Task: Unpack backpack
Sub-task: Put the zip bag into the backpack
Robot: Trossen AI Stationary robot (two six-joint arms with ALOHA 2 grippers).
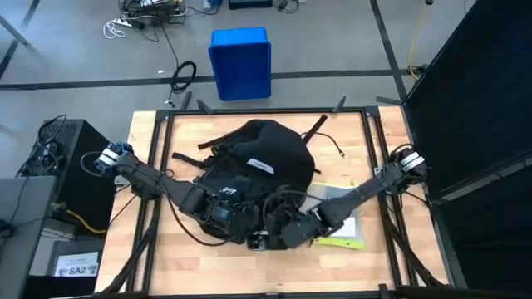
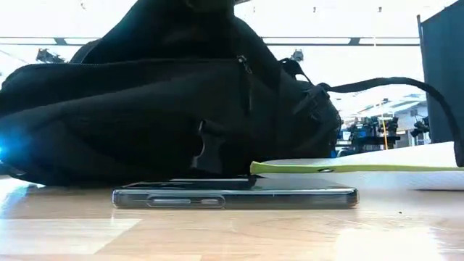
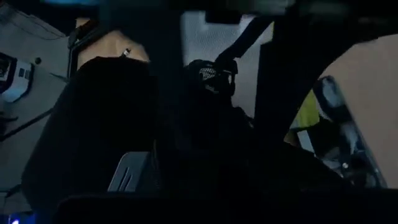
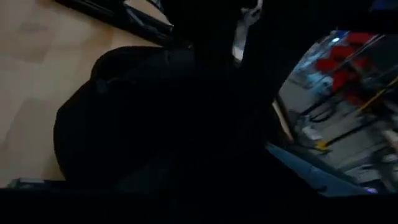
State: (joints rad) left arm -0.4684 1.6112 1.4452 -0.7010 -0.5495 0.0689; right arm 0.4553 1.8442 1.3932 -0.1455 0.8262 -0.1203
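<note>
The black backpack point(image 1: 270, 154) lies on its side in the middle of the wooden table, its white label point(image 1: 260, 165) facing up; it fills the low view point(image 2: 167, 109). My left gripper point(image 1: 226, 218) and my right gripper point(image 1: 287, 231) are both at the backpack's near edge, close together and lost against the black fabric. A flat black phone-like slab point(image 2: 235, 196) lies on the table in front of the backpack. A thin yellow-green folder with pale sheets point(image 1: 342, 232) lies flat beside the backpack, under my right arm. Both wrist views show mostly dark fabric.
A blue plastic box point(image 1: 241, 62) stands on the floor beyond the table's far edge. A short black cord point(image 1: 337, 149) lies on the table at the far right. A dark cabinet point(image 1: 66, 158) stands left of the table, a black curtain point(image 1: 482, 100) to its right.
</note>
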